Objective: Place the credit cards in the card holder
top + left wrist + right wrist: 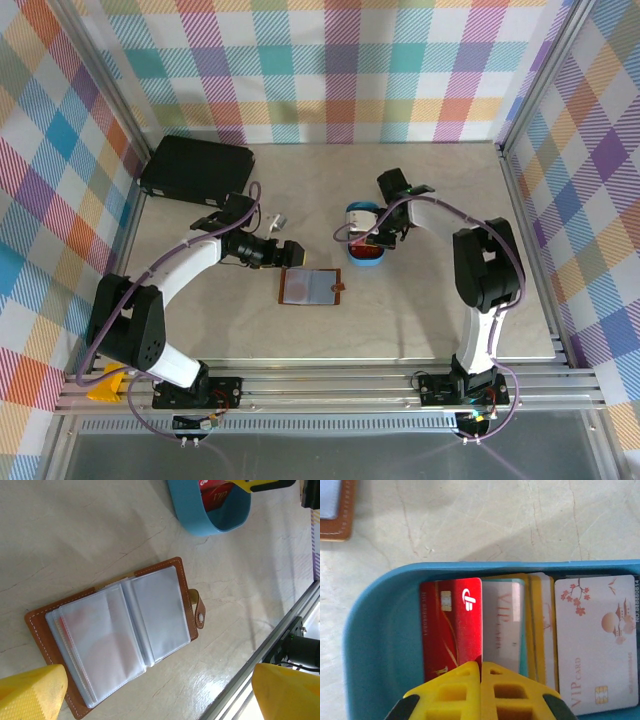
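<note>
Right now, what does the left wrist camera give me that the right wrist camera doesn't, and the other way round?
Left wrist, not right wrist: the card holder lying fully open with its clear sleeves up and its snap tab out to one side, and the left pincer open over it. Right wrist, not left wrist: the row of credit cards in the tray, and the right pincer apparently shut on the edge of the red card. Both: the blue tray, the red card, and some brown leather of the holder.

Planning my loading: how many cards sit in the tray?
At least 5 visible, side by side in the tray: red card, pale VIP card, gold one edge-on, another pale one edge-on, white card; others may hide between.
</note>
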### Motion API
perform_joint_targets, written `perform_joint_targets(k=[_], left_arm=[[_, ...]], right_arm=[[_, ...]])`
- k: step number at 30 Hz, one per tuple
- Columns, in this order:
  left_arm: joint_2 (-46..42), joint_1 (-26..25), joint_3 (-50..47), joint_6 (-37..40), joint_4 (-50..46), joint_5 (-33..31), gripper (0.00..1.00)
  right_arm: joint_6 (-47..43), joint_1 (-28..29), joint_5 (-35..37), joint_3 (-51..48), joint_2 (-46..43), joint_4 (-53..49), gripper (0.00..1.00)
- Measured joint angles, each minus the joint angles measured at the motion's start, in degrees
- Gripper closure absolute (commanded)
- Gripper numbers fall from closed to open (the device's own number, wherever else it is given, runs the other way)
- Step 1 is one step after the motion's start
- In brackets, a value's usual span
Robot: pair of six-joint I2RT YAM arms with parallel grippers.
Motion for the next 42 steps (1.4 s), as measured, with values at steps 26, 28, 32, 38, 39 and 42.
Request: perform_joint_targets(k=[26, 28, 32, 38, 39, 42], left_arm=[[-12.3, -0.3, -7.5, -15.1, 15.6, 3.9, 0.07], [-15.6, -0.5, -9.6, -21.3, 21.7, 3.4, 0.07], [-18.2, -1.1, -9.9, -32.6, 33.1, 2.1, 0.09], [-17.7, -5.9, -9.6, -46.8, 46.3, -1.6, 0.20], [-17.7, -7.4, -9.6, -48.5, 47.9, -2.3, 0.23], [-17.7, -10.8, -9.6, -51.9, 51.0, -4.3, 0.27]], right_arm=[[68.1, -4.2, -18.3, -4.6, -28.9, 6.5, 1.00], [81.9, -4.2, -21.9, -7.9, -31.7, 13.2, 1.00], [107.4, -3.3, -27.7, -16.4, -34.5, 28.0, 1.00], [129.3, -0.7, -28.8, -21.0, -34.8, 39.8, 1.00], [131.8, -0.4, -28.7, -21.4, -35.1, 41.4, 1.00], [137.6, 0.7, -28.6, -22.3, -36.4, 45.5, 1.00]])
